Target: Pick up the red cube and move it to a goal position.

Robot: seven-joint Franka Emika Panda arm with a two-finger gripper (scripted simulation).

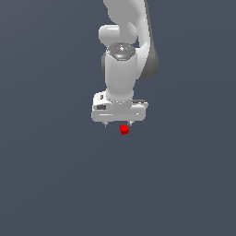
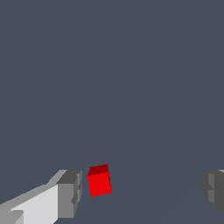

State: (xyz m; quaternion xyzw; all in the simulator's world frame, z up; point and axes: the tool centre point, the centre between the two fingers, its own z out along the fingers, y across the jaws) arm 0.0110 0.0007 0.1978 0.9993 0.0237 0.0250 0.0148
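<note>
Red cube (image 1: 124, 129) sits on the plain grey table (image 1: 50, 184), just below the white gripper (image 1: 118, 124) in the exterior view. Arm points straight down over it. Wrist view: jaws spread wide and released, nothing held; cube (image 2: 99, 180) lies between the fingers (image 2: 69, 194), close beside one pad, well apart from the other. Contact with the near pad: cannot tell.
</note>
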